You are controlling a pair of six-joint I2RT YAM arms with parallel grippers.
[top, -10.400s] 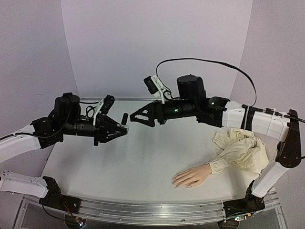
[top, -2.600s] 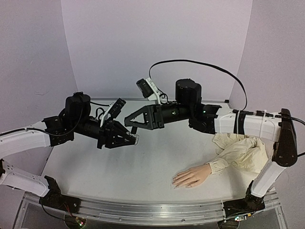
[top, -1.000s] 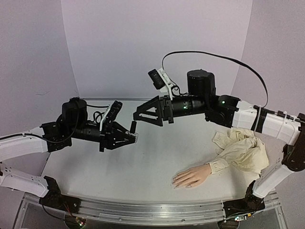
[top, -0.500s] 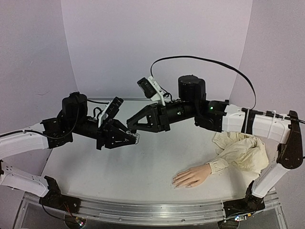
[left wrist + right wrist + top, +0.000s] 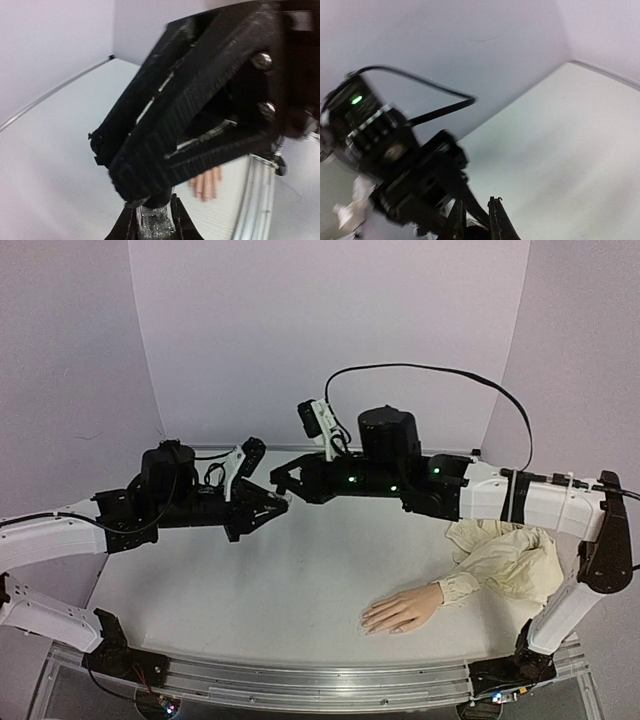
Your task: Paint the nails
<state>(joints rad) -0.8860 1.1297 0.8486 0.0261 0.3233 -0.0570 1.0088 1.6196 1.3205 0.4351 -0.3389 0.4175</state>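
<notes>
Just closed right jaws on the cap [image 5: 159, 200] of the bottle [image 5: 155, 223] gripped in left jaws: ready for unscrewing. No brush yet near the nails [image 5: 367, 622], well apart on the counter [image 5: 290, 585].

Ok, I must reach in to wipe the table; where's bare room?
Bare: the white tabletop left of the skin-coloured mannequin hand, between the metal front rail and the white left arm. Crowded: near right, with the cream cloth sleeve; centre, where the left hand and right hand sit close together.
</notes>
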